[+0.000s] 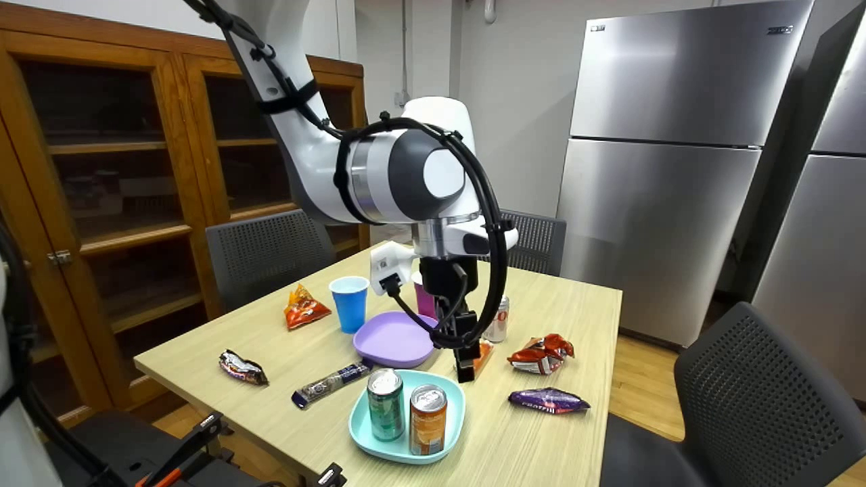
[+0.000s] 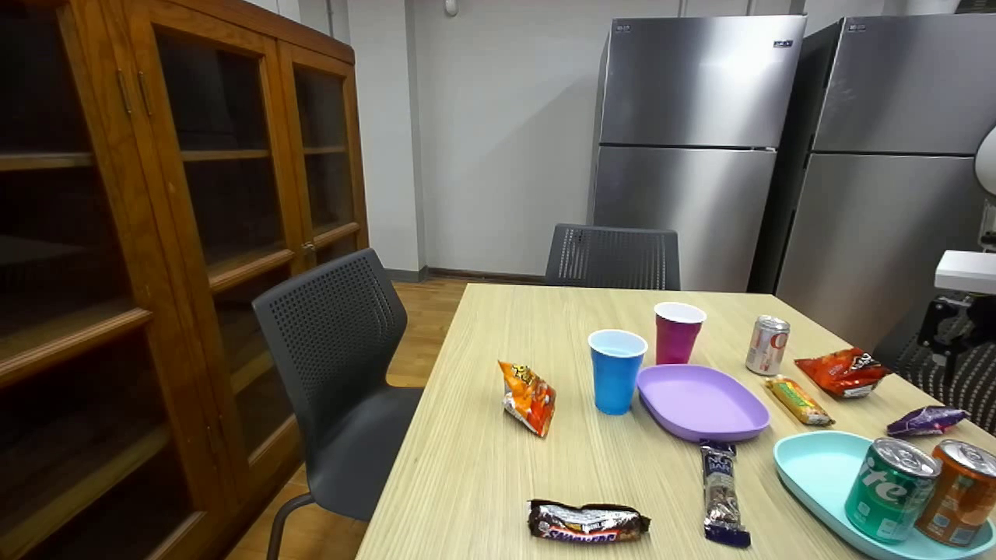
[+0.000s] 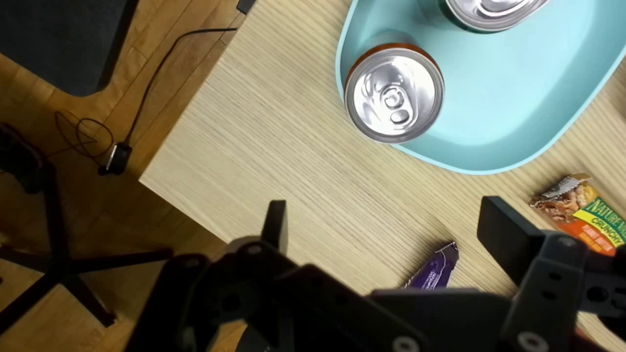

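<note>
While the gripper hangs spread wide with nothing between its jaws, the purple snack packet, right of the turquoise tray in an exterior view, would likely handle light, slick and crushable, best pinched gently across its middle

The gripper, which I operate from far away, is black. I see a tray in light turquoise, a green can with white letters and an orange can, both with silver tops. To me, one wrapper looks purple with white letters. The plate is lilac, one cup is blue with a white rim, and the pale table has a finely striped wood grain.
</note>
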Robot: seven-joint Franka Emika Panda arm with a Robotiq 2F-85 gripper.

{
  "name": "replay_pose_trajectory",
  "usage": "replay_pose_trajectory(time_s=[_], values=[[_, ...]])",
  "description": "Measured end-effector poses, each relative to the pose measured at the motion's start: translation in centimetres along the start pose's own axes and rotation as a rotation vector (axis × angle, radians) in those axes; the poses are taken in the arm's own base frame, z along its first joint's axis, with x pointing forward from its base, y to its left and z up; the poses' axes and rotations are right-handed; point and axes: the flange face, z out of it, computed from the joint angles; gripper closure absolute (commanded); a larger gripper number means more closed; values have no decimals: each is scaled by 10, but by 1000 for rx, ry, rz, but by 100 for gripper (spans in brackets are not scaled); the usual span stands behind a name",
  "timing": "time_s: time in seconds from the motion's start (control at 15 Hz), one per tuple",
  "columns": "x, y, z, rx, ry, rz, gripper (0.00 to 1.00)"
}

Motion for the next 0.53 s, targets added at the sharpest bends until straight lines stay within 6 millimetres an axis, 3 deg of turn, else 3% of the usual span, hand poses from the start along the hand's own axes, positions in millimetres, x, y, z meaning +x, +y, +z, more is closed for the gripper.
replay_pose_trajectory(time_s=[0.53], values=[[-1, -2, 1, 5, 2, -8, 0]])
